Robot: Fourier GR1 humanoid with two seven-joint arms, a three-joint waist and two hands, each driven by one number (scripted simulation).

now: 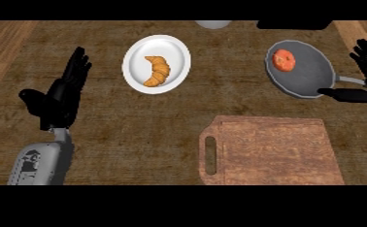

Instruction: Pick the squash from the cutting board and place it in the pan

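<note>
Squash [284, 60]: we see the orange-red squash lying inside the pan, toward its far-left part, touching nothing but the pan's floor. We judge the placing step done, since the task's thing is where the task wants it.

Pan [309, 78]: dark grey, on the counter at the right, its light grey handle pointing toward the right edge, which leaves the bowl open to a reach from that side.

Cutting board [269, 151]: wooden, near the lower middle, handle slot at its left; we see nothing on it.

Right hand [359, 55]: only dark fingers show at the right edge, just beyond the pan. They look straight and apart, holding nothing, so we take it as released.

Left hand [63, 92]: at the left, fingers up, straight and apart, resting well away from the work.

Plate [157, 64]: white, carrying a croissant [156, 70]; it sits between left hand and pan, apart from both, and plays no part.

Counter [143, 138]: brown, bearing everything.
</note>
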